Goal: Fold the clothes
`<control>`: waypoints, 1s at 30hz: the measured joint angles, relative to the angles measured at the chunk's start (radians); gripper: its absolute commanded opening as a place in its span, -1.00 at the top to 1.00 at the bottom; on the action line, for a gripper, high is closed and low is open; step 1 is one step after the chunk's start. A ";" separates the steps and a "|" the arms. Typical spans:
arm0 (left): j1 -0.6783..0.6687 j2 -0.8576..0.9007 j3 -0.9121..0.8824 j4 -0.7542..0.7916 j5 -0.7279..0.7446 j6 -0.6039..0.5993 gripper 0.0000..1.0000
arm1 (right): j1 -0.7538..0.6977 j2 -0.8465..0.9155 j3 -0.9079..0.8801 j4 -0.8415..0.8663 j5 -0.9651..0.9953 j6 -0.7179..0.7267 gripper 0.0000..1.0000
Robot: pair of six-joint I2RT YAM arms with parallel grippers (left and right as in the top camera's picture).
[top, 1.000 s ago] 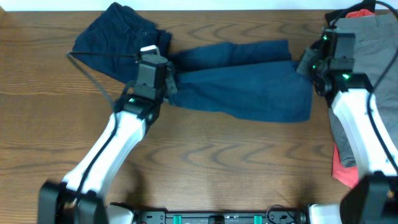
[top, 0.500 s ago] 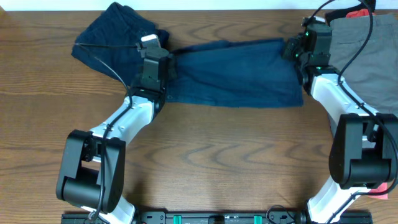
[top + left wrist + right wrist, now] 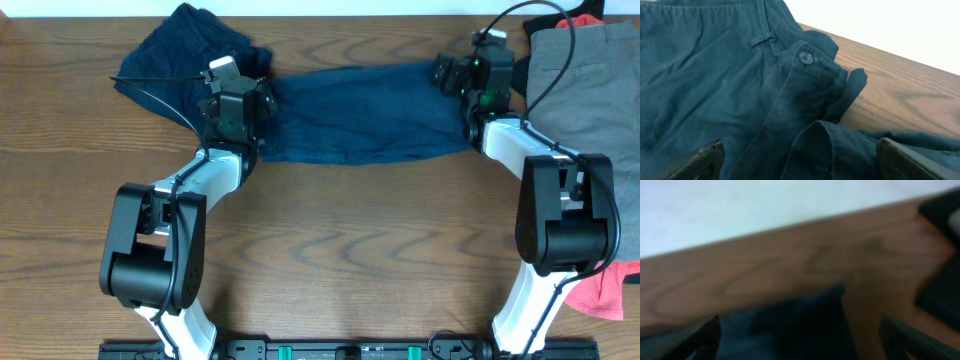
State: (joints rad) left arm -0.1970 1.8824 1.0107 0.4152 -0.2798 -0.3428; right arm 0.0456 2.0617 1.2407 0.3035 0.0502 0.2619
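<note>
step: spreading navy shorts flat, pre-fold
shorts location: middle of far edge of surface
left fingers: spread wide over shorts, not clamped
right fingers: spread, released; view blurry
next: probably pinch both ends, fold over

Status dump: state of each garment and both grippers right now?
Long navy blue shorts, laid out flat, spanning between both grippers.
Second dark navy shorts, crumpled at far left.
Grey garment, lying flat at right.
Coral-red garment, bunched at right edge.
Left gripper, open over navy fabric.
Right gripper, open.
</note>
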 measured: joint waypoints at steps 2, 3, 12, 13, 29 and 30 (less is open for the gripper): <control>-0.001 -0.001 0.000 -0.014 -0.004 0.001 -0.96 | 0.000 -0.006 0.002 -0.070 0.003 0.000 -0.98; -0.001 -0.002 0.000 -0.033 -0.005 0.001 -0.96 | 0.000 -0.012 0.003 -0.116 0.004 -0.001 -0.98; -0.001 -0.160 -0.001 -0.448 0.008 0.022 -0.96 | 0.000 -0.148 0.004 -0.650 0.011 -0.019 -0.91; -0.001 -0.183 0.000 -0.491 0.010 0.024 -0.95 | 0.000 -0.149 0.005 -0.682 0.010 -0.021 -0.88; -0.001 -0.233 0.000 -0.787 0.072 0.067 -0.95 | -0.034 -0.080 0.019 -0.977 -0.016 0.003 -0.33; -0.001 -0.233 0.001 -0.805 0.080 0.076 -0.96 | -0.044 -0.080 0.021 -1.007 -0.020 0.009 -0.32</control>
State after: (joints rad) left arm -0.1982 1.6493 1.0119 -0.3897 -0.1993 -0.2665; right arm 0.0013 1.9812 1.2617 -0.7040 0.0299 0.2710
